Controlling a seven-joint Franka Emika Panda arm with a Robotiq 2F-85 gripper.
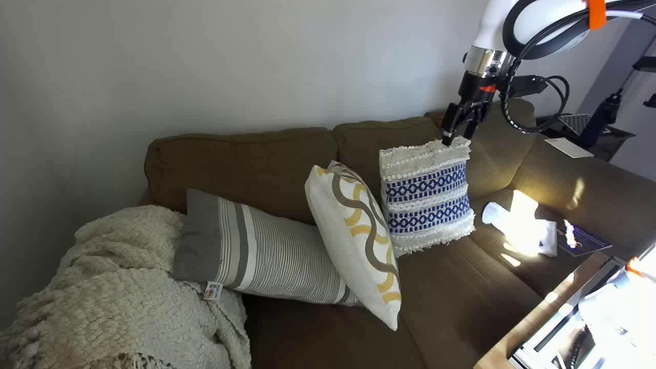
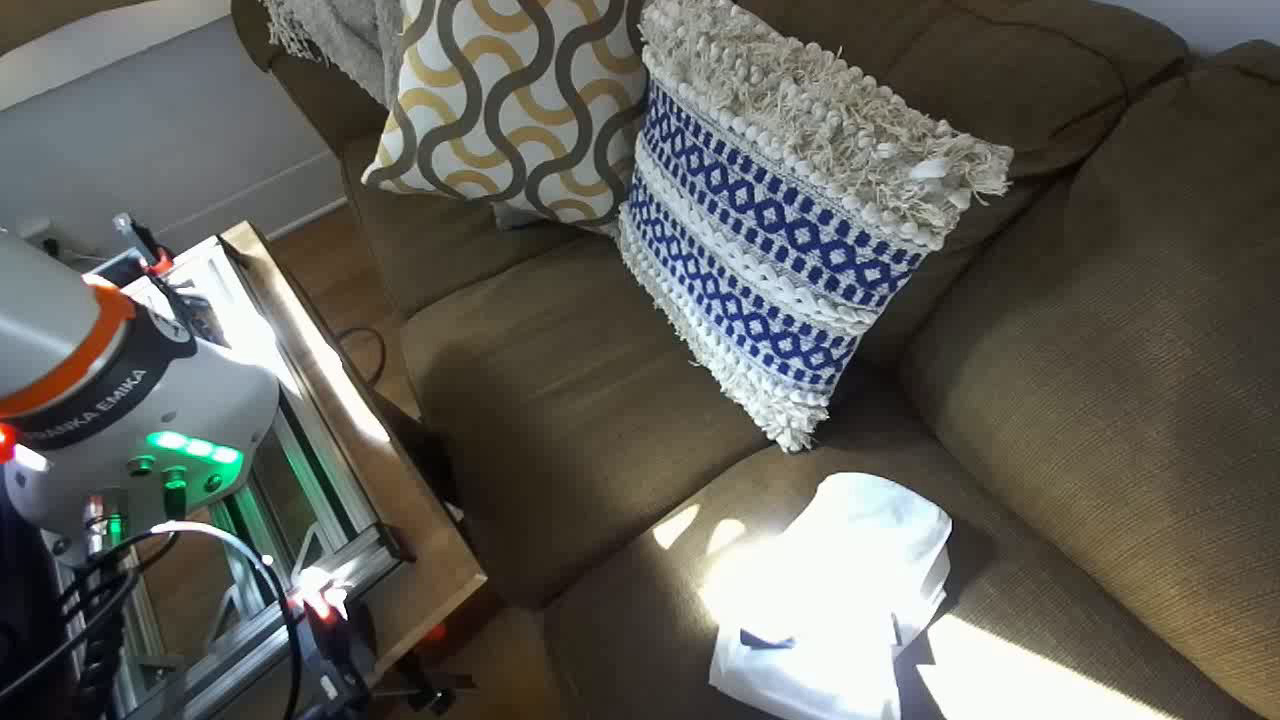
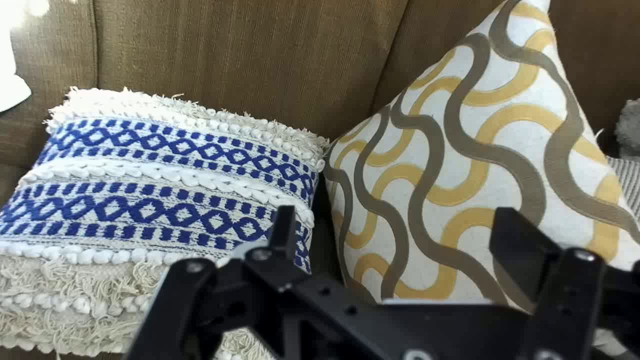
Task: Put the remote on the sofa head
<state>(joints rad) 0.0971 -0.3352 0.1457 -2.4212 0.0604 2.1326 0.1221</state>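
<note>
The remote does not show in any view; it is hidden or out of view. The sofa head (image 1: pixel 246 138) is the rounded top ridge of the brown backrest along the wall; part of it shows at the top of an exterior view (image 2: pixel 1070 30). My gripper (image 1: pixel 458 137) points down near the right part of the backrest, its fingertips overlapping the top edge of the blue-and-white pillow in that view; I cannot tell if they touch. In the wrist view my gripper (image 3: pixel 395 220) has its fingers wide apart with nothing between them, above the pillows.
A blue-and-white fringed pillow (image 1: pixel 428 197), a yellow-and-grey wavy pillow (image 1: pixel 356 241) and a striped pillow (image 1: pixel 277 251) lean on the backrest. A fluffy blanket (image 1: pixel 123 292) covers the left end. White items (image 2: pixel 830 590) lie on the seat. The robot's wooden stand (image 2: pixel 430 560) faces the sofa.
</note>
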